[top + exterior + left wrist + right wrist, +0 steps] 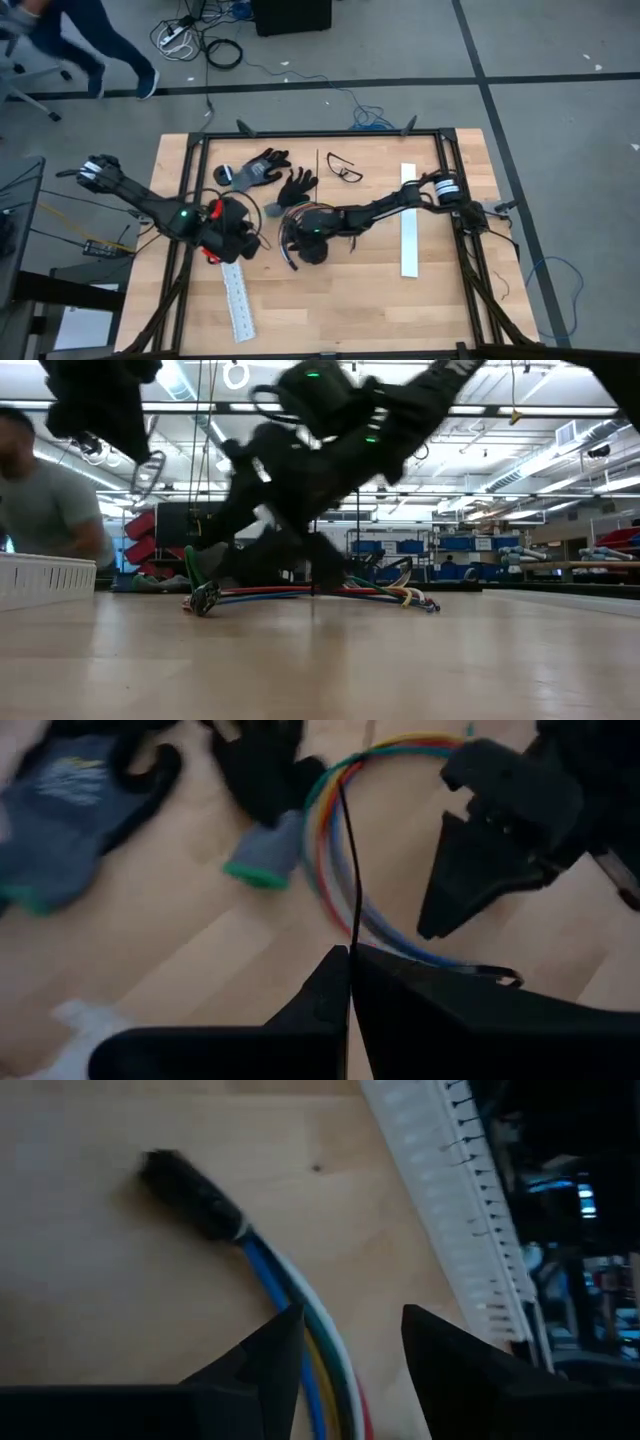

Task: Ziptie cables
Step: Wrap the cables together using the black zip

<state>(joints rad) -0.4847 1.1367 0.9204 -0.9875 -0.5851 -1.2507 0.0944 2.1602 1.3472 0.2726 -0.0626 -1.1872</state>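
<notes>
Right gripper (345, 1345), jaws spread, straddles the cables (300, 1320) lying mid-table near 2 gloves (265, 172). Left gripper (350, 960), pressed together, pinches 1 thin black strand (352, 870). To do this well, close centred over the whole bundle, without snagging the white strip (450, 1190).

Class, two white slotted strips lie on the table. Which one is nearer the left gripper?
The slanted strip on the table's left side, just beside the left gripper; the other strip lies straight, far to the right.
</notes>
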